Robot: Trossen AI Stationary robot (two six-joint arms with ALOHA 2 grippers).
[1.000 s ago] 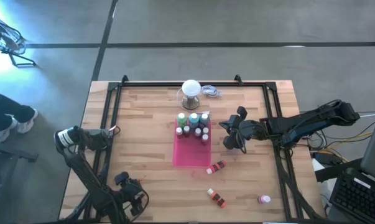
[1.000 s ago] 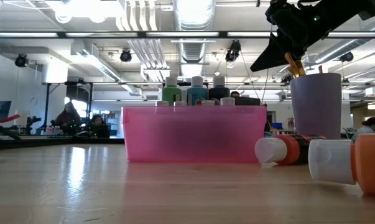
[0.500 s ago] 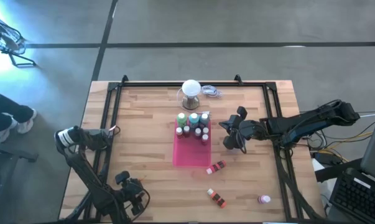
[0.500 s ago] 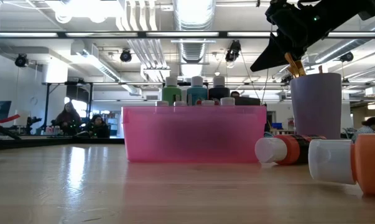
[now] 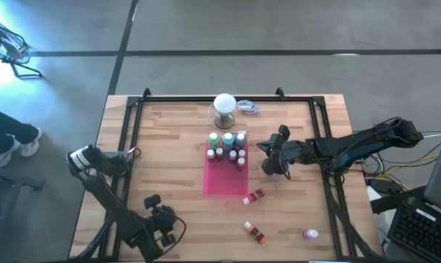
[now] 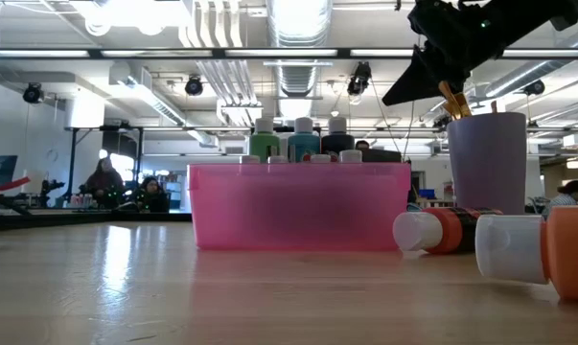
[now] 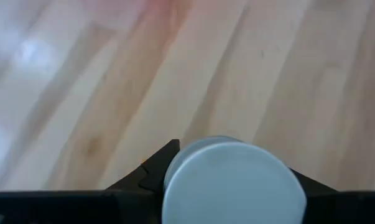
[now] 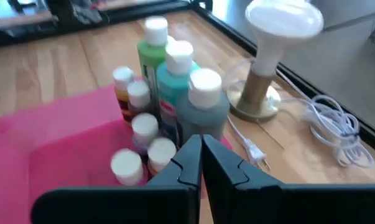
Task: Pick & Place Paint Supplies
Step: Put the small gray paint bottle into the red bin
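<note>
While the left arm is working near the desk's point(image 5: 169, 139) corner formed by its left edge and the edge opposite the lamp, these items are showing:

- Left gripper point(image 5: 164, 221): is closing its fingers point(image 7: 165, 158) against both sides of a white-capped bottle point(image 7: 234, 183). Only the round cap is showing, held above bare wood.
- Right gripper point(image 8: 197, 142): is hanging over the desk between the pink tray point(image 5: 221, 183) and the right edge. Its fingers are pressing together with nothing showing between them.
- Pink tray: is lying at the middle of the desk. It is carrying a cluster of upright bottles point(image 5: 227, 144) at the end nearest the lamp. A green bottle point(image 8: 152, 53), a teal bottle point(image 8: 176, 81) and a grey bottle point(image 8: 204, 106) are standing tallest, with small white-capped ones beside them.
- Purple cup point(image 6: 487, 163): is standing upright in the low view, with thin brown brush handles point(image 6: 451, 100) sticking out of it under the right arm.
- Loose orange bottle point(image 5: 255, 195): is lying on its side just off the tray's corner toward the right edge.
- Second orange bottle point(image 5: 254, 232): is lying nearer the edge opposite the lamp.
- Pink bottle point(image 5: 310, 234): is lying toward the right corner of that edge.
- White ball-topped lamp point(image 5: 224, 106): is standing by the far edge, its white cord point(image 5: 248, 108) lying beside it.
</note>
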